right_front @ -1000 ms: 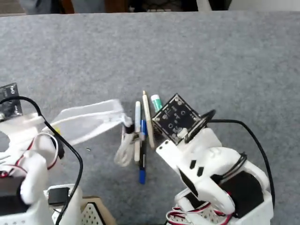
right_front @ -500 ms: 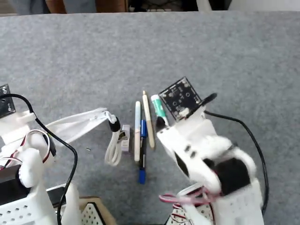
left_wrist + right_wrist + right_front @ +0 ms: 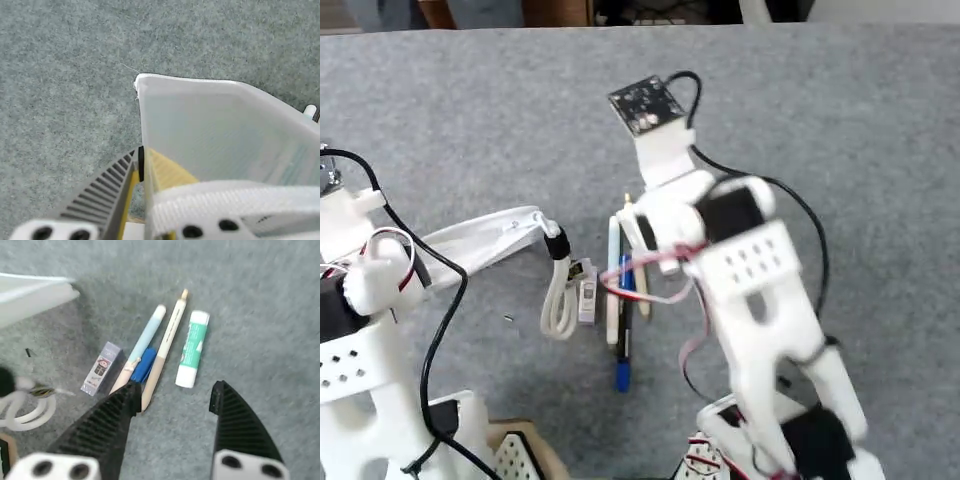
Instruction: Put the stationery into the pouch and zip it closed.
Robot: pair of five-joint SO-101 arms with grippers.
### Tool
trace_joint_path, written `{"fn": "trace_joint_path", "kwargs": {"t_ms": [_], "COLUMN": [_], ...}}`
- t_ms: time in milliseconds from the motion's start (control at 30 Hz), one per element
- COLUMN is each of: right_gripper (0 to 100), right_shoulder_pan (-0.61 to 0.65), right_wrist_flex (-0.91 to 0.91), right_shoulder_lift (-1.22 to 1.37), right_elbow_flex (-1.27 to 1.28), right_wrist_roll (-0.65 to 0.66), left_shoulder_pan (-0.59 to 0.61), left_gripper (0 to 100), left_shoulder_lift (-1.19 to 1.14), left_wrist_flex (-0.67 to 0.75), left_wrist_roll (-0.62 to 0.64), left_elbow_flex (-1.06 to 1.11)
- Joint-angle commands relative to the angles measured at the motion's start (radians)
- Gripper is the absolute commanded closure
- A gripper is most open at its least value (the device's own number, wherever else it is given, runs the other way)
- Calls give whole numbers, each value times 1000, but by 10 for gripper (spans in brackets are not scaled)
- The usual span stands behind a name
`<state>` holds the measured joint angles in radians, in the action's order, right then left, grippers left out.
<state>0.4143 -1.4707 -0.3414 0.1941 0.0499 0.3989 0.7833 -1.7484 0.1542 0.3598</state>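
The left gripper (image 3: 144, 172) is clamped on one edge of the translucent white zip pouch (image 3: 215, 135), which stretches from it across the grey felt table (image 3: 840, 120) toward the stationery. The right gripper (image 3: 176, 390) hangs above the stationery, its black jaws spread wide with nothing between them. Below it on the table lie a green-and-white glue stick (image 3: 192, 347), a slim beige pen (image 3: 167, 340) and a pale blue pen (image 3: 147, 332), close together and roughly parallel, with a dark blue pen (image 3: 144, 365) partly under the last two. Just beside the pale blue pen is a small lilac box (image 3: 101, 367). Next to that lies a looped white cord (image 3: 25, 410), which in the high view runs up to the pouch's corner
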Motion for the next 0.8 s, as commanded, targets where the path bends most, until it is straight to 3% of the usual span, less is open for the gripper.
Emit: {"fn": "trace_joint_path", "kwargs": {"t_ms": [0,467,767], "right_gripper": [765,766,766], "right_shoulder_pan": [-2,-5,-8], "right_wrist_flex": [3,285,285], "right_shoulder_lift": [107,460,736], "right_elbow_flex": [-53,-68,-374], "right_wrist_roll": [-52,-66,-66], "left_shoulder_pan": [4,5,5], "left_gripper": [971,971,971], "left_shoulder_lift": [-46,-49,-49], "left_wrist_flex": [12,12,12], "left_wrist_roll": [14,15,15], "left_elbow_flex": [-1,-1,-1]}}
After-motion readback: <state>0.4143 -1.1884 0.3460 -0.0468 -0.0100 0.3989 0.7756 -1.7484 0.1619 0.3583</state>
